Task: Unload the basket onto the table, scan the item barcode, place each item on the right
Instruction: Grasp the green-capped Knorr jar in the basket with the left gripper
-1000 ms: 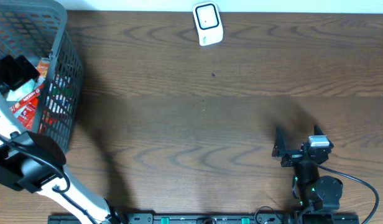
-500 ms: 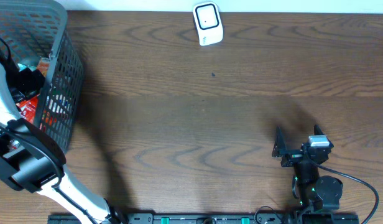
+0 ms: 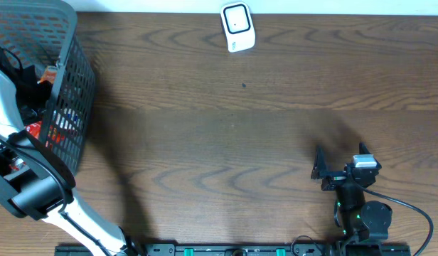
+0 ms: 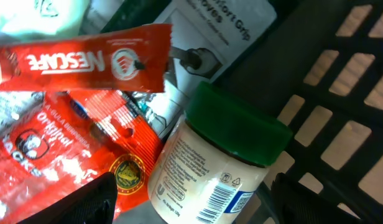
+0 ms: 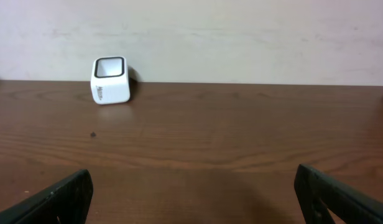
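our left hand [image 4: 194, 190] is down inside the grey plastic mesh basket [image 3: 71, 92] at the left end of the brown wooden surface [image 3: 226, 135]. its fingers are spread, one on each side of the white jar with a green lid [image 4: 207, 168], which lies tilted beside a red nescafe sachet [image 4: 73, 59] and a red printed snack packet [image 4: 51, 165]. we cannot tell whether they touch it. our right hand [image 5: 193, 193] sits near the front edge, fingers spread wide. the small white box-shaped scanner [image 3: 237, 27] stands at the far edge, well apart from the basket.
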You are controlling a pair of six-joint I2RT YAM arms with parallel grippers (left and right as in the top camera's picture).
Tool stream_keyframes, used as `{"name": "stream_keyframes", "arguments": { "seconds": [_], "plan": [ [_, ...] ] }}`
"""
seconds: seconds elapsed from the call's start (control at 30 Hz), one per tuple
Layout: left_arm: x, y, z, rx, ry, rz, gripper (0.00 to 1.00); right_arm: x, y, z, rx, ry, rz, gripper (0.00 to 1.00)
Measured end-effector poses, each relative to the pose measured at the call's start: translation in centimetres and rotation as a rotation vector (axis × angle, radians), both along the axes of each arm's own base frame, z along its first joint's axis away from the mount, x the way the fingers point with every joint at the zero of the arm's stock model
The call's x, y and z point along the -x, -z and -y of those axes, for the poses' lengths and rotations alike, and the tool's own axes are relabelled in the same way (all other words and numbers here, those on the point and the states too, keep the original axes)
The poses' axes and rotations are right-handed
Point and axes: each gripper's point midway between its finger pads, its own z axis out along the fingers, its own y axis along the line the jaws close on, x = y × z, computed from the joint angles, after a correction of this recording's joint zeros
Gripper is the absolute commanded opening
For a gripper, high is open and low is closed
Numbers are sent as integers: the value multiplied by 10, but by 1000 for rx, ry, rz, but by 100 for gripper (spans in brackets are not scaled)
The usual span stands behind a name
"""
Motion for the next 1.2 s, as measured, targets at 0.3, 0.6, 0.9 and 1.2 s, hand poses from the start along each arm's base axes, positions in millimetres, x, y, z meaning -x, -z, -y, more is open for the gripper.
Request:
{"name": "stream_keyframes", "arguments": {
  "seconds": [0.3,0.6,0.9,1.2],
  "plan": [
    [2,20,5,2,103,2,80,0,0,0,0,0,0,99],
    [3,44,3,2,137,-5,80,0,0,0,0,0,0,99],
    [2,44,2,-1,131,0,87,0,0,0,0,0,0,99],
    [1,44,3,9,82,2,73,0,0,0,0,0,0,99]
  ]
}}
